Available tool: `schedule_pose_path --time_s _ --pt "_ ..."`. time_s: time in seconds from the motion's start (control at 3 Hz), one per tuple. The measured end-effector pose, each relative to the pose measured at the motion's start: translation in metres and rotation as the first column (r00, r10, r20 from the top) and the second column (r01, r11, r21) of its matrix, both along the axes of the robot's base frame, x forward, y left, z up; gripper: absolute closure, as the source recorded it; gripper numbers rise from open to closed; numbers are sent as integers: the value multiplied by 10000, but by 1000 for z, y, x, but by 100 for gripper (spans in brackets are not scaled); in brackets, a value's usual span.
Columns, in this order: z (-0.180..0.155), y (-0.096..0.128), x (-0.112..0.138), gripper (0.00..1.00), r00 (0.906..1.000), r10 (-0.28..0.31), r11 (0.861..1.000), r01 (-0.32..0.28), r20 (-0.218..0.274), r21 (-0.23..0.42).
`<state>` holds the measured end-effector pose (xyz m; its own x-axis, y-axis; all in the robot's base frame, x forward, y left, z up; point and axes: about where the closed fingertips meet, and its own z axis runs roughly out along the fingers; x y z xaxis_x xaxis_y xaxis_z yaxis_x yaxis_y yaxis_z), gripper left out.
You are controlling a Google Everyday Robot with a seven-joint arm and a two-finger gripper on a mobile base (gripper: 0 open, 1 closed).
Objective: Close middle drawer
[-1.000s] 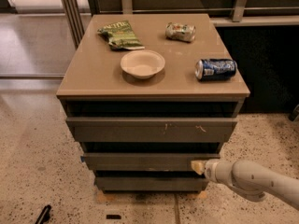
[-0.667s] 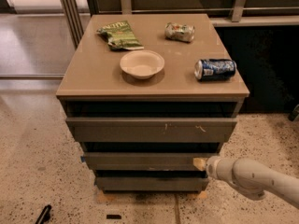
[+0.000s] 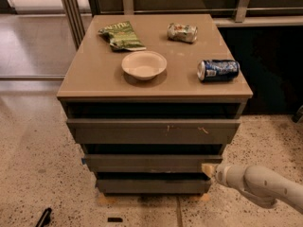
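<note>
The middle drawer [image 3: 147, 163] is a wide, shallow grey-brown front with no handle, in the middle of the cabinet's stack. It stands slightly out, with a dark gap above it. My gripper [image 3: 208, 170] comes in from the lower right on a white arm [image 3: 258, 186]. Its pale tip touches the right end of the middle drawer's front. Above is the wider front with pale scratch marks [image 3: 154, 131]. Below is the narrowest, lowest front [image 3: 151, 185].
On the cabinet top [image 3: 94, 79] lie a green chip bag [image 3: 120, 35], a white bowl [image 3: 144, 65], a crushed can [image 3: 182, 32] and a blue can [image 3: 218, 70] on its side. Speckled floor surrounds the cabinet. A small black object [image 3: 43, 217] lies at the lower left.
The gripper and arm have stayed at the right end of the middle drawer's front, shifting only slightly to the right. The drawer looks about the same.
</note>
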<state>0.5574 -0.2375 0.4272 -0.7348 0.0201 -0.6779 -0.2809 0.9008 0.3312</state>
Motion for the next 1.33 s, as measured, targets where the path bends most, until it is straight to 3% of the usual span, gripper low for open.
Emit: schedule_pose_path --time_s 0.33,1.33 --pt "-10 5 -27 81 9986 402 9973 -379 -355 633" --pt "-9 7 -29 12 9981 472 9966 -445 -389 694"
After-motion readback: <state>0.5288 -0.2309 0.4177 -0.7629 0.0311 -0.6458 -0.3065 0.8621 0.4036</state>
